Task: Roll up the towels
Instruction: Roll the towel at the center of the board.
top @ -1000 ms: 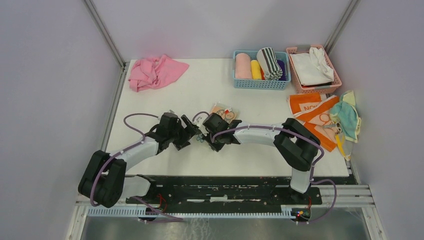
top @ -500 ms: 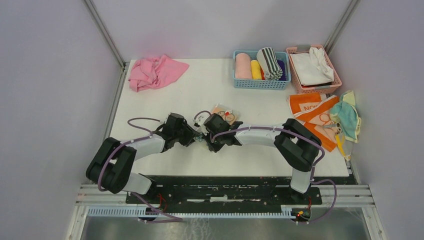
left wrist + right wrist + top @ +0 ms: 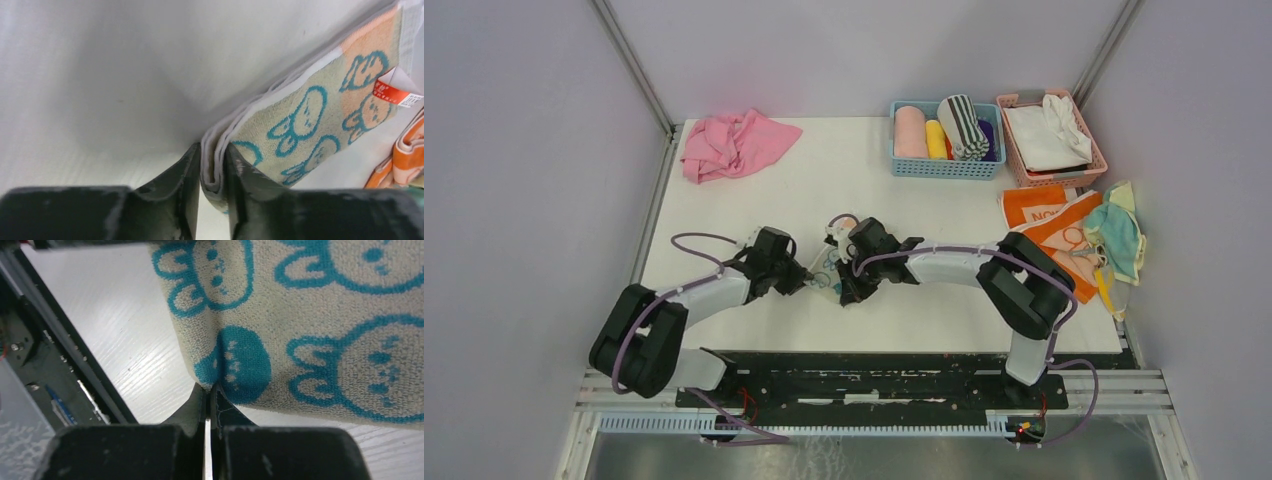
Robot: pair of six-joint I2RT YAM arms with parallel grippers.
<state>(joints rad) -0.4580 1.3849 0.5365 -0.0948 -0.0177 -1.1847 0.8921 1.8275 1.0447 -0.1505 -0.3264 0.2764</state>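
The pale towel with teal bunny prints (image 3: 825, 266) hangs folded between both arms near the table's front middle. In the left wrist view my left gripper (image 3: 214, 170) is shut on the stacked folded edge of this towel (image 3: 310, 110). My right gripper (image 3: 209, 390) is shut on a bottom edge of the same towel (image 3: 325, 315). From above, the left gripper (image 3: 807, 273) and right gripper (image 3: 841, 288) nearly meet. An orange towel with white lettering (image 3: 1049, 225) and a teal-and-yellow towel (image 3: 1116, 235) lie at the right edge.
A crumpled pink cloth (image 3: 734, 143) lies at the back left. A blue basket (image 3: 944, 172) holds several rolled towels at the back. Beside it, a pink basket (image 3: 1054, 177) holds white cloth. A red tag (image 3: 395, 92) hangs from the bunny towel.
My left gripper has come right and shut on the bunny towel's folded edge. The towel has been drawn off its spot toward the left, between both grippers.
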